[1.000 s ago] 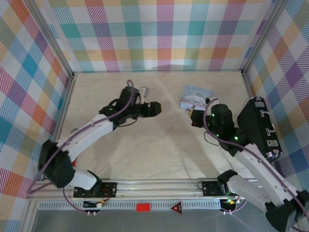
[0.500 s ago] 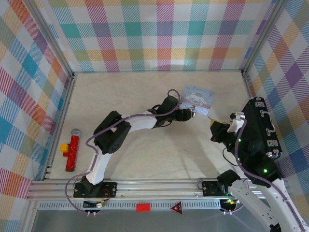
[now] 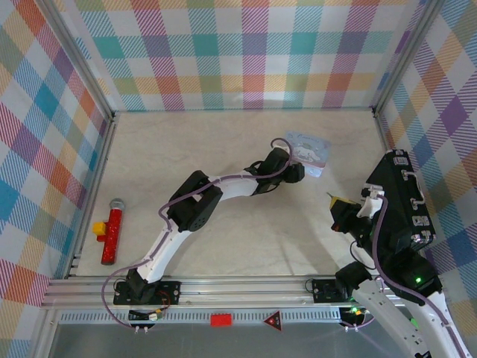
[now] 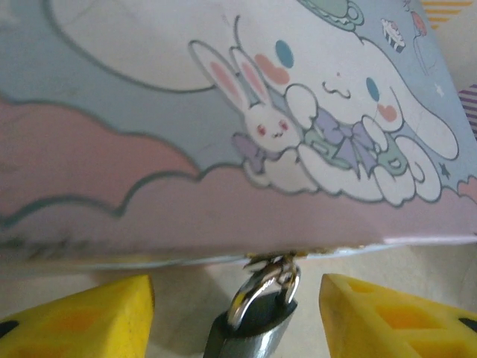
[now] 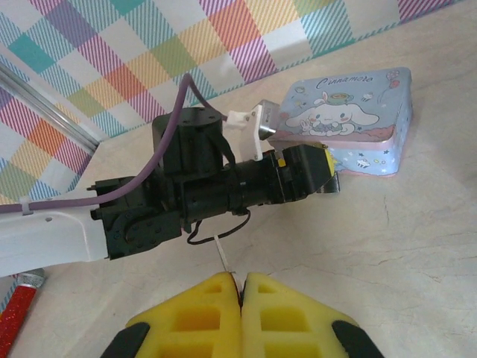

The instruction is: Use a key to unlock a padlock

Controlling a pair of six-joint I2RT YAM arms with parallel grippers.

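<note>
Here, padlock (image 4: 257, 322) between parted fingers (image 4: 89, 317) of the left tool (image 4: 238, 317), seemingly untouched.

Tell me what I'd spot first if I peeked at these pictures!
The pale blue tin with a cartoon bunny sits at the table's far side. A tiny padlock hangs at its edge, between the left gripper's open yellow fingers. A red stick lies far left.

Padlock (image 4: 255, 327) at tin's (image 4: 149, 149) edge — between yellow fingers (image 4: 82, 319)
</note>
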